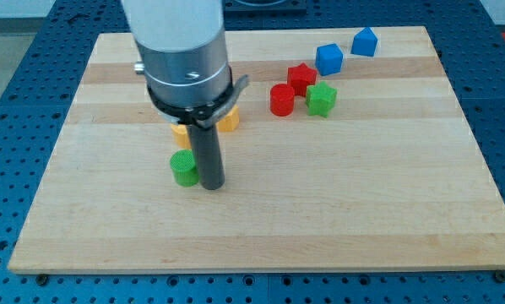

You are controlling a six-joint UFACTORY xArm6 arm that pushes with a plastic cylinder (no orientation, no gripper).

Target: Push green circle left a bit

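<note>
The green circle (183,167) stands on the wooden board (362,203), left of centre. My tip (212,185) rests on the board right beside the green circle, on its right side, touching or nearly touching it. The rod rises from there into the arm's wide grey body, which hides part of the board above.
Two yellow blocks (228,121) (180,133) sit just above the green circle, partly hidden by the arm. A red cylinder (281,100), a red star (301,78) and a green star (322,99) cluster at upper centre right. A blue cube (329,59) and a blue triangle block (364,41) lie near the top right.
</note>
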